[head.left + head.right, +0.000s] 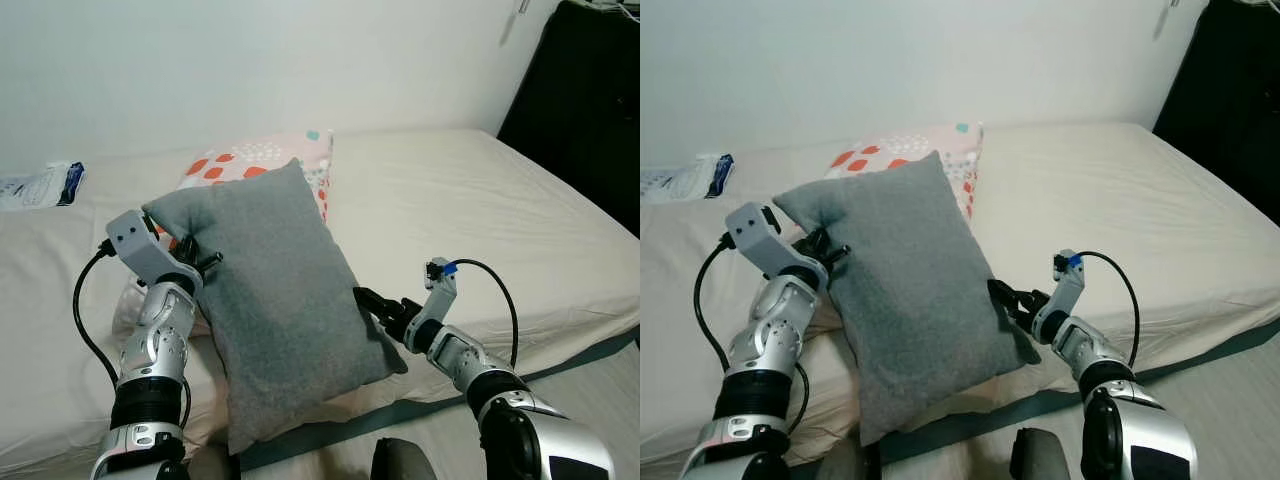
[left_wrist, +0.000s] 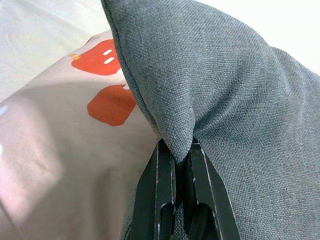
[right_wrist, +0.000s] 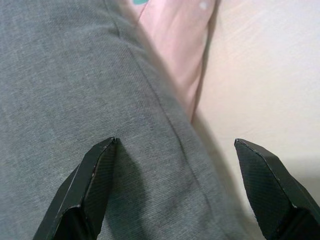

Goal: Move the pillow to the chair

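Bed (image 1: 500, 210), gray pillow (image 1: 280, 300) lengthwise front-to-back

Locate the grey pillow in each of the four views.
Left eye: grey pillow centre, tilted, between both grippers.
Right eye: centre-left.
Left wrist: upper right, its edge pinched by the left gripper.
Right wrist: left side, right gripper open.
Shared landmark: patterned pillow behind it.

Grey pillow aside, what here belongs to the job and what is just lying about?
Job: grey pillow; left gripper, shut on its edge; right gripper, open at its other edge.
Lying about: patterned pillow; packet; bed.
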Available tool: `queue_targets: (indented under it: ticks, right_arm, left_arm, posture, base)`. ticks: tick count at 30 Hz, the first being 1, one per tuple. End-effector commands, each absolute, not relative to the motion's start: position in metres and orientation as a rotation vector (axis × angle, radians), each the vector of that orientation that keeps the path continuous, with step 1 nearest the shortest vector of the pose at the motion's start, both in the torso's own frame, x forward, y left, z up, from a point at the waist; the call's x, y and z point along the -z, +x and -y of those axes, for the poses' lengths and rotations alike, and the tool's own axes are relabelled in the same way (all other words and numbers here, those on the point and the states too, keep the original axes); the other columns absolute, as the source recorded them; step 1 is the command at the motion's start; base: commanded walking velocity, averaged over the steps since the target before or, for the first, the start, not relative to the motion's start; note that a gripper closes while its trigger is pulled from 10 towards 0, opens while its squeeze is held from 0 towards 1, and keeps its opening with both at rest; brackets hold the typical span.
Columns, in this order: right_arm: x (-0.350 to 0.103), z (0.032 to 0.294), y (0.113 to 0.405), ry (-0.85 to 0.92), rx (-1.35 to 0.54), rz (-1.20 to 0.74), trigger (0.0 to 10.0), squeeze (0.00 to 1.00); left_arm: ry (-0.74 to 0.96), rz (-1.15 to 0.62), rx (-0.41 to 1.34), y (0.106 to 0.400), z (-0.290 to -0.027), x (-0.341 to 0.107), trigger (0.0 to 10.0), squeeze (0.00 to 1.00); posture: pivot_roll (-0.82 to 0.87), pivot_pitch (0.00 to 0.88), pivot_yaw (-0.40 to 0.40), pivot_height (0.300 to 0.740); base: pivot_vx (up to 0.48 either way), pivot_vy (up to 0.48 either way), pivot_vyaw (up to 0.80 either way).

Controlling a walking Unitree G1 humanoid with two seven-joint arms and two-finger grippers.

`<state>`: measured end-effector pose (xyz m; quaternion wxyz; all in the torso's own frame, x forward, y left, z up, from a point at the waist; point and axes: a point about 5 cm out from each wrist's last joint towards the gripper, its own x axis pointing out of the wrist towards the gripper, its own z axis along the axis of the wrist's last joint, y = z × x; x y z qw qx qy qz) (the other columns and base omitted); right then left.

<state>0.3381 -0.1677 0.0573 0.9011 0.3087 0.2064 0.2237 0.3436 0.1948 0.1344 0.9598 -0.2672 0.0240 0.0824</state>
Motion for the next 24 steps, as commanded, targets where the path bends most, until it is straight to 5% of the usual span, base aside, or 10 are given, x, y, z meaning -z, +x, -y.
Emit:
queue_targets:
  ticks: [1, 2, 4, 19, 24]
  right_arm:
    - [-0.055, 0.165, 0.336, 0.646, -0.482, -0.448, 10.0, 1.00]
    - [-0.056, 0.161, 0.337, 0.654, -0.503, -0.449, 10.0, 1.00]
    - [-0.055, 0.155, 0.337, 0.626, -0.519, -0.464, 10.0, 0.00]
    - [-0.047, 0.136, 0.333, 0.616, -0.531, -0.514, 10.0, 0.00]
    - [-0.046, 0.099, 0.321, 0.652, -0.813, -0.560, 10.0, 0.00]
  left_arm:
    - [-0.526, -0.063, -0.170, 0.341, -0.198, -0.133, 0.0, 0.00]
    - [-0.518, -0.064, -0.169, 0.340, -0.200, -0.134, 0.0, 0.00]
    - [-0.497, -0.062, -0.166, 0.339, -0.204, -0.138, 0.0, 0.00]
    - [-0.449, -0.044, -0.171, 0.333, -0.221, -0.154, 0.0, 0.00]
    - [-0.446, -0.050, -0.169, 0.333, -0.224, -0.158, 0.0, 0.00]
  posture:
    - [0.19, 0.021, -0.031, 0.584]
    - [0.21, 0.037, -0.024, 0.584]
    - [0.25, 0.061, -0.016, 0.584]
    - [0.34, 0.098, 0.011, 0.584]
    - [0.36, 0.097, 0.032, 0.584]
  base:
    - [0.000, 0.000, 0.00]
    - [0.000, 0.000, 0.00]
    - [0.000, 0.000, 0.00]
    - [0.000, 0.000, 0.00]
    - [0.000, 0.000, 0.00]
